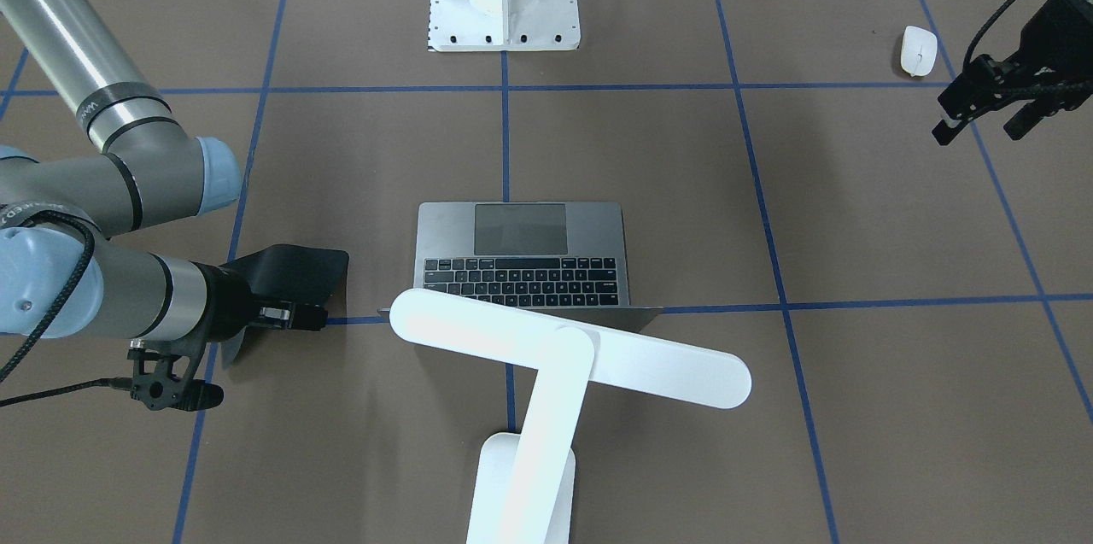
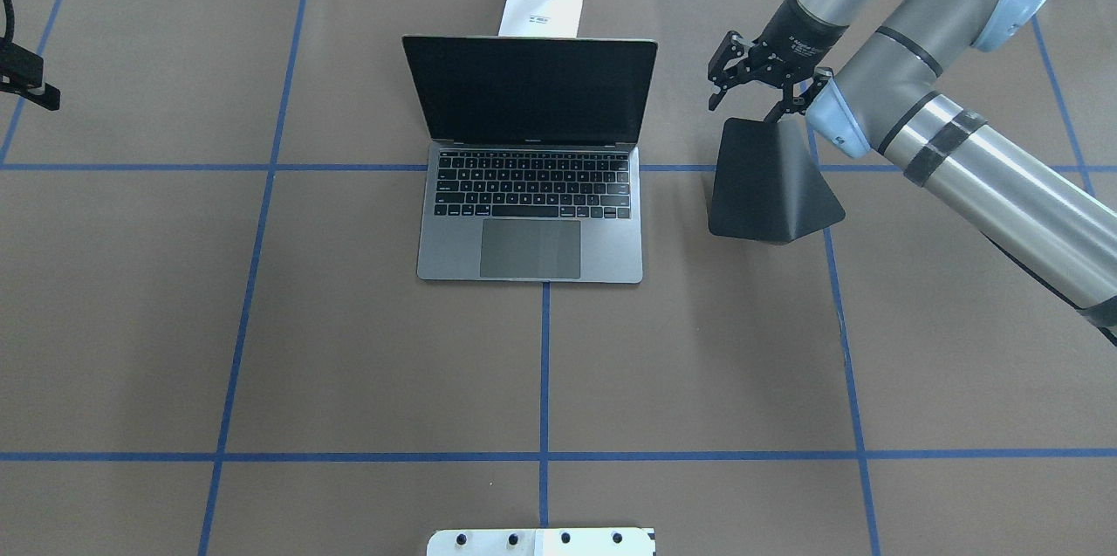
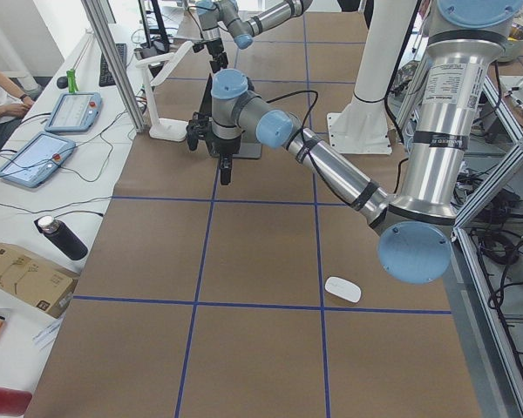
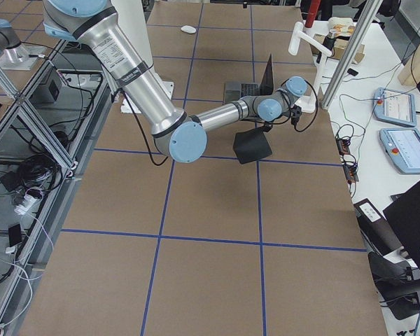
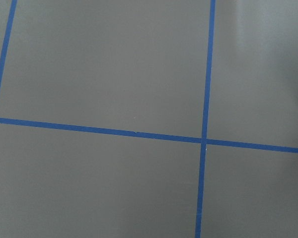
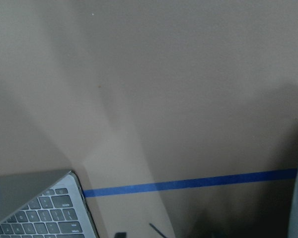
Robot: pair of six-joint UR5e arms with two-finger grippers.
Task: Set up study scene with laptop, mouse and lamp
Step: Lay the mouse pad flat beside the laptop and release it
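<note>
The slim grey metal laptop [image 2: 531,224] is set open at the middle of the table [image 2: 349,346], which is covered in matte brown paper ruled with blue tape. Just behind its screen the white lamp [image 1: 666,369] is stood, its flat, round-ended bar reaching over the lid. The smooth oval mouse [image 1: 919,50] is seen well off on the robot's left, near the left gripper [image 1: 979,130], whose fingers are held apart above the paper. A limp black pad [image 2: 768,185], bent like a tent, is stood on the table near the right gripper [image 2: 768,102].
</note>
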